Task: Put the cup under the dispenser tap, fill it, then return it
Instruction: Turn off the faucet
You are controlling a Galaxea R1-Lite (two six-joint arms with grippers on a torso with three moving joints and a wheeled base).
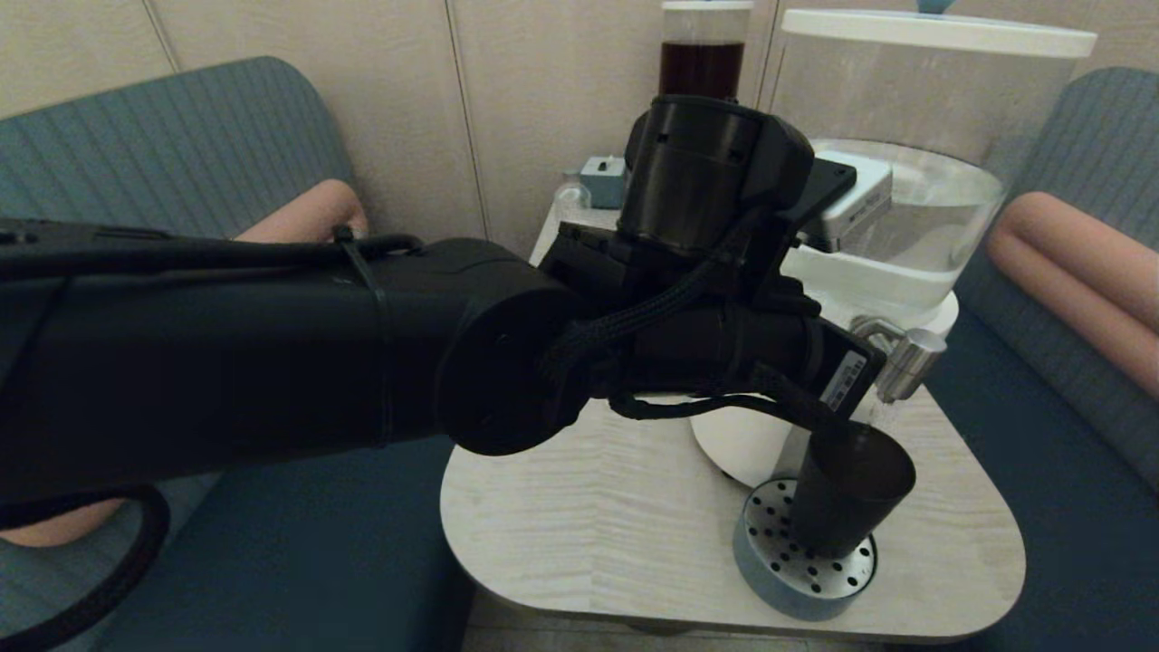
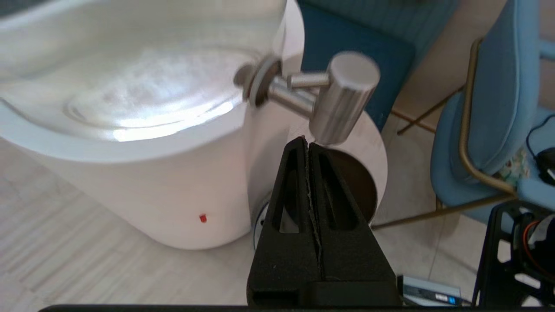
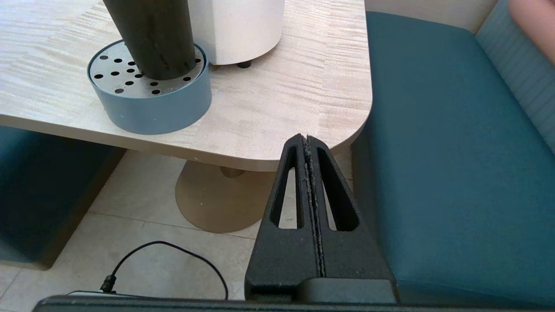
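Item: smoky-black tapered plastic cup (image 1: 847,498), upright on perforated grey round drip tray (image 1: 770,580), near front edge of pale wood-grain desk (image 1: 579,534).

Brushed-silver metal dispenser tap (image 1: 905,362), down-turned spout, directly above cup mouth; thin stream possibly falling, unclear.

Left tool (image 2: 307,143): fingers pressed together, holding nothing; tip just below and beside tap spout, above cup rim. Nearer arm by far.

Right tool (image 3: 305,141): fingers together, empty, off desk edge, well apart from cup.

Judgement: lever lay above and beyond left tool tip.
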